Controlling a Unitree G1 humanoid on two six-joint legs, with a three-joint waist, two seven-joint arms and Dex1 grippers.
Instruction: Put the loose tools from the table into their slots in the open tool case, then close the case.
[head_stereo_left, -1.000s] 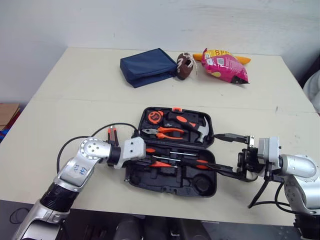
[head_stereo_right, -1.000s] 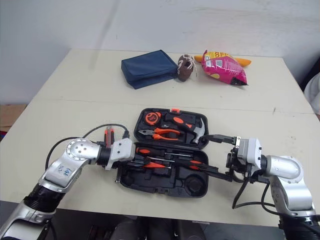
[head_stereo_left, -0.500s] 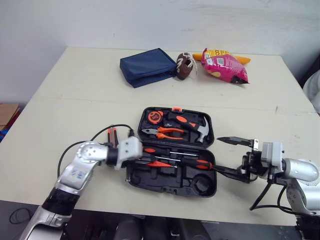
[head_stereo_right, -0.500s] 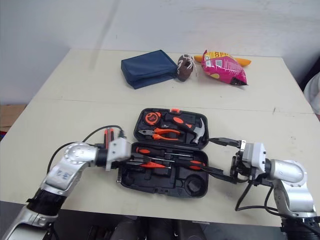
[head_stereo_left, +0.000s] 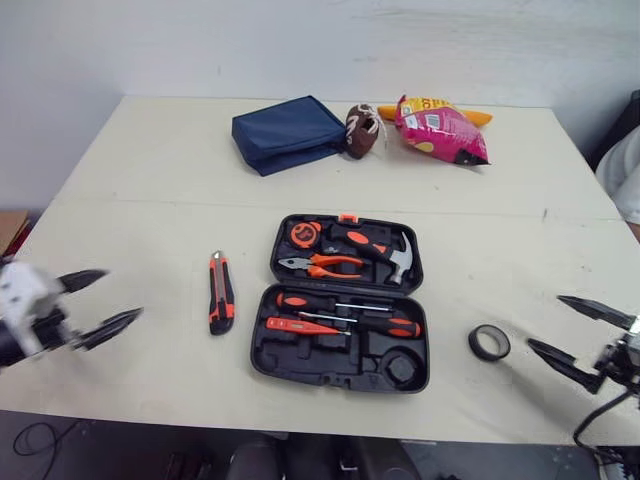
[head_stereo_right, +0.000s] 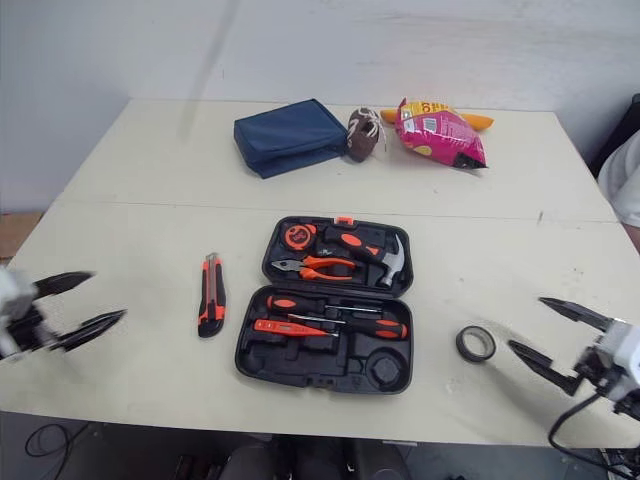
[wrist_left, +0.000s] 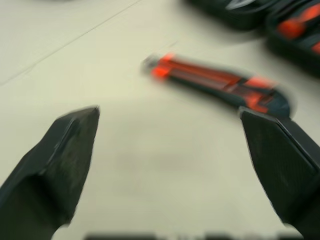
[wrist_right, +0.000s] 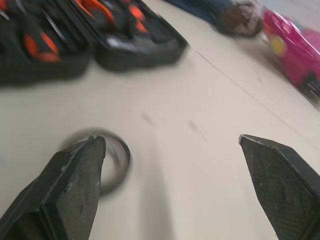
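Two loose tools are lying on the table (head_stereo_left: 150, 180): one utility knife (head_stereo_left: 220, 292) just left of the single open tool case (head_stereo_left: 340, 372), and one black tape roll (head_stereo_left: 489, 342) near its right side. The left gripper (head_stereo_left: 122, 293) and right gripper (head_stereo_left: 545, 320) are hovering with fingers spread, empty.

I noted a black case (head_stereo_left: 320, 366), orange-handled pliers (head_stereo_left: 328, 266), an orange-and-black knife (head_stereo_left: 220, 292), a black tape roll (head_stereo_left: 488, 343), a navy pouch (head_stereo_left: 288, 133), a pink-and-yellow snack bag (head_stereo_left: 440, 130), a brown, white-laced shoe (head_stereo_left: 360, 131) and a cream table (head_stereo_left: 140, 190).
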